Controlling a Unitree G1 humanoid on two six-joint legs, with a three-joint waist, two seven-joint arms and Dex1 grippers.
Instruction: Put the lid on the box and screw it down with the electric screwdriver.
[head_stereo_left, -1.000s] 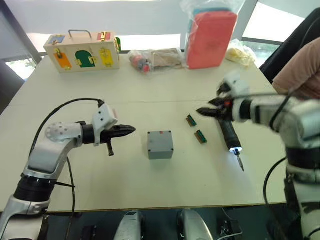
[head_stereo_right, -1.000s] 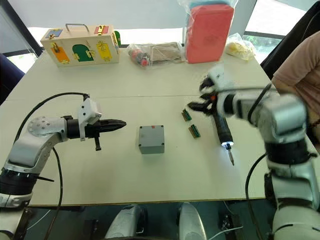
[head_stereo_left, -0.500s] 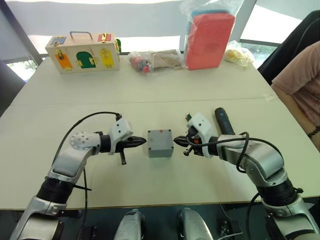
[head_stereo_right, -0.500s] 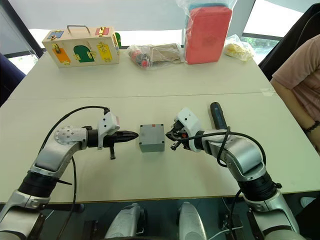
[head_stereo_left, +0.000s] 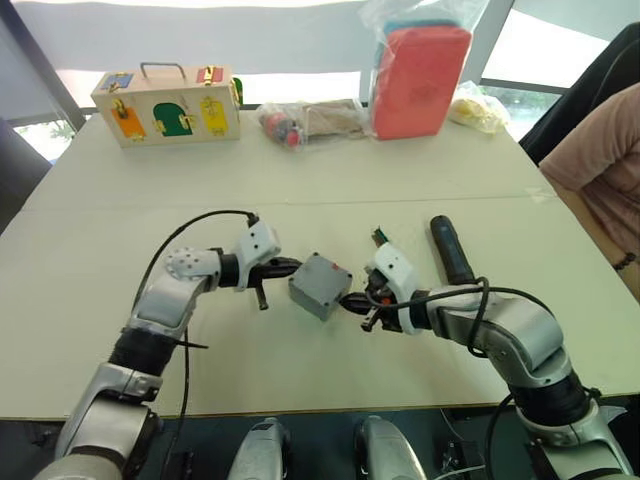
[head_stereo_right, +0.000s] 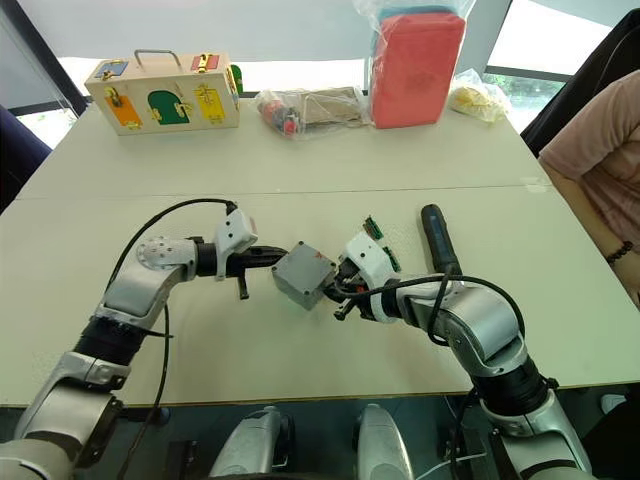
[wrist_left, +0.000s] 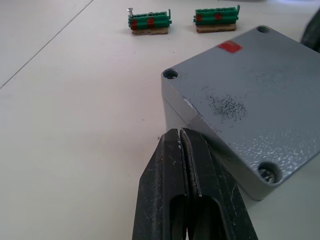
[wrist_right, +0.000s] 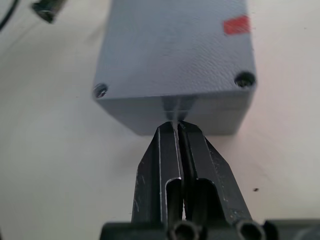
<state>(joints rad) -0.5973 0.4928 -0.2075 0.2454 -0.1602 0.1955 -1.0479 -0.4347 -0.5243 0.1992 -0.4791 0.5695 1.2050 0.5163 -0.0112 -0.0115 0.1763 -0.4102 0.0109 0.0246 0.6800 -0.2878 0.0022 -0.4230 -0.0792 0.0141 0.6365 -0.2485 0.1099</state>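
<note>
Pale table (head_stereo_left: 300, 195), window light behind. Box (head_stereo_left: 320, 285) mid-table, turned cornerwise, lid (wrist_left: 240, 95) already seated on top, flush. Pinned between left gripper (head_stereo_left: 290, 267) and right gripper (head_stereo_left: 350, 301), each with fingers pressed together, tips nudging opposite sides; turning box from square to cornerwise. Electric screwdriver (head_stereo_left: 452, 250) lying right of box, well apart, unheld. Two green terminal strips (wrist_left: 150, 22) just beyond box. Wooden latch box (head_stereo_left: 166, 103), bags and red pack far behind box. Nothing blocking.
</note>
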